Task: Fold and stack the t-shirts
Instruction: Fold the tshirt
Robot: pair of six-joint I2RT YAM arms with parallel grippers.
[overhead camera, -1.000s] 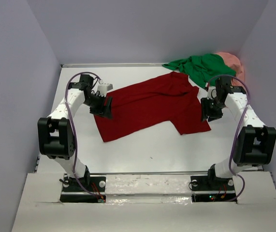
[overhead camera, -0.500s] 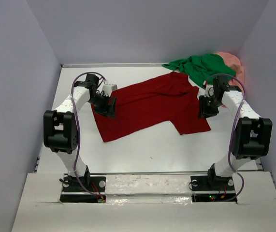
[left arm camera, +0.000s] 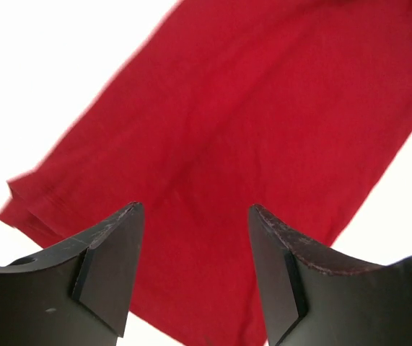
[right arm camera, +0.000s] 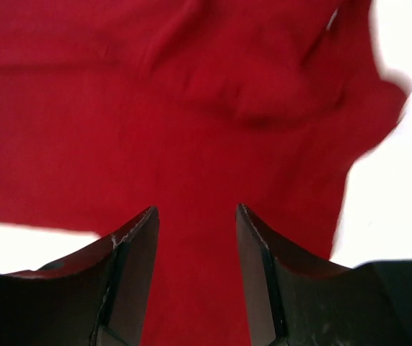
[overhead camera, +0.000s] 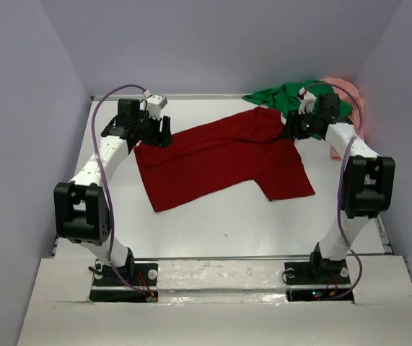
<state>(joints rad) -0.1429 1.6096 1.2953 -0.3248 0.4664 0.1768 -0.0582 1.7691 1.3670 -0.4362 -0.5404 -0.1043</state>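
The dark red t-shirt (overhead camera: 220,157) lies spread flat across the middle of the table, and fills the left wrist view (left arm camera: 263,108) and right wrist view (right arm camera: 191,108). My left gripper (overhead camera: 161,135) is open and empty above the shirt's far left corner; its fingers (left arm camera: 112,259) frame red cloth. My right gripper (overhead camera: 290,128) is open and empty above the shirt's far right part, near a sleeve. The bright green t-shirt (overhead camera: 285,97) lies crumpled at the back right. The salmon pink t-shirt (overhead camera: 350,97) lies mostly hidden behind it.
Grey walls close the table on the left, back and right. The white table top (overhead camera: 220,216) shows bare in front of the red shirt. The arm bases (overhead camera: 123,277) stand at the near edge.
Both grippers moved toward the back of the table, the left to the red shirt's far left corner, the right to its far right part. The shirt's left edge stayed in place.
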